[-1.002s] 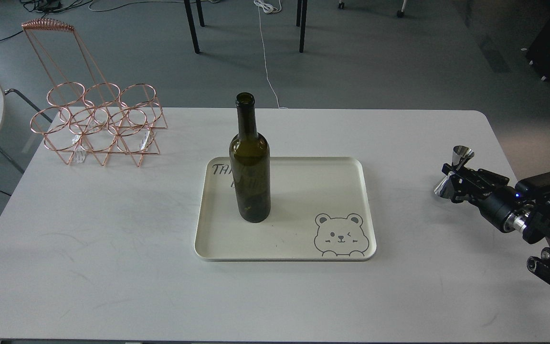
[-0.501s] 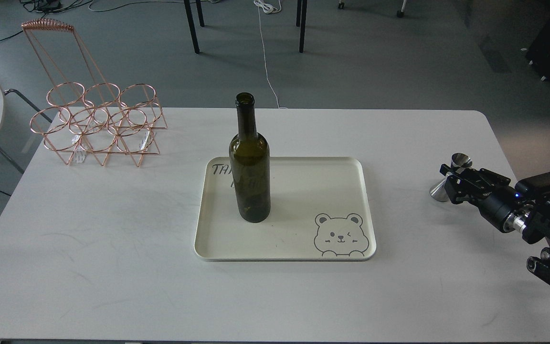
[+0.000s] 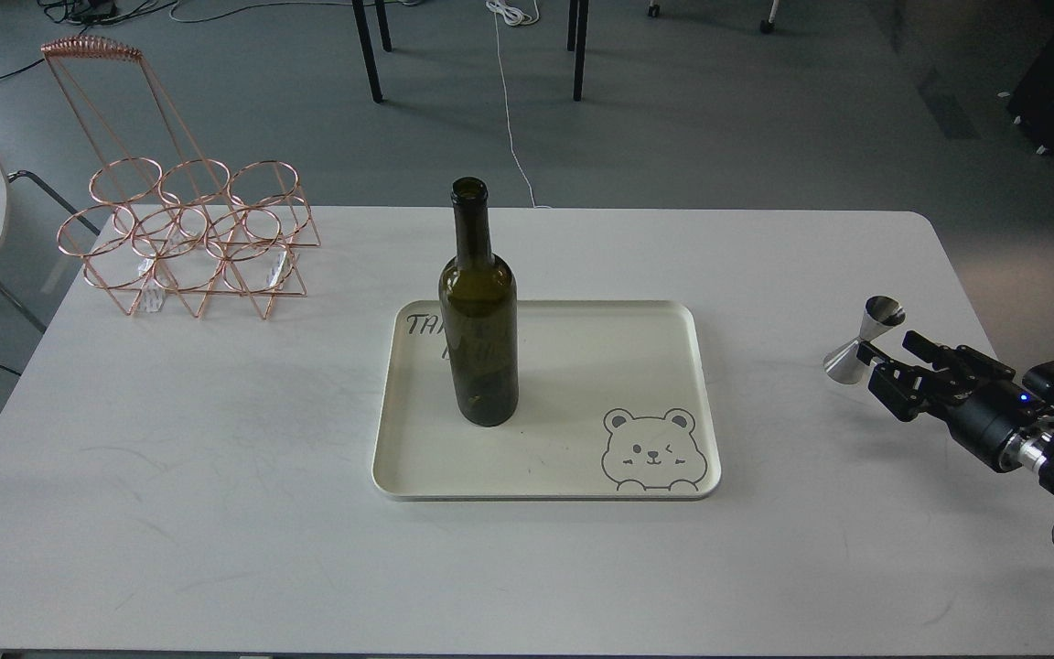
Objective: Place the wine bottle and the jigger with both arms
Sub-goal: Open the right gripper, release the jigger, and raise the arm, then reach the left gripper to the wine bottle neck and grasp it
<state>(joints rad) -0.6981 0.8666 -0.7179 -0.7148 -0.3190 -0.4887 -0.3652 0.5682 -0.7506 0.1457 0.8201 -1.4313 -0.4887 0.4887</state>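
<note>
- Our right gripper [image 3: 888,356] sits near the right edge of the bench, fingers spread apart and holding nothing.
- The jigger [image 3: 861,341] stands on the table [image 3: 216,476] just beyond the fingertips, toward the far side and slightly inboard. One finger looks to be touching or just beside its waist; we cannot tell which.
- Jigger's long axis is upright, perhaps leaning slightly; narrow waist, wide cone down.
- Our left arm is not in view, so the right is the only arm near the jigger.
- The wine bottle [image 3: 479,320] stands upright left of centre in the cream tray [image 3: 673,403] at mid-bench, well apart from the gripper.
- Judgement: the bottle looks placed; the jigger appears set down by the right edge, and any move of the gripper should run straight back, away from the waist, to avoid tipping it.
- Materials: jigger polished steel, hourglass, light and easy to topple. Bottle dark olive glass, long neck, unlabelled. Tray smooth, rimmed, with a bear drawing.
- Copper wire rack [image 3: 184,233] at the far left corner.
</note>
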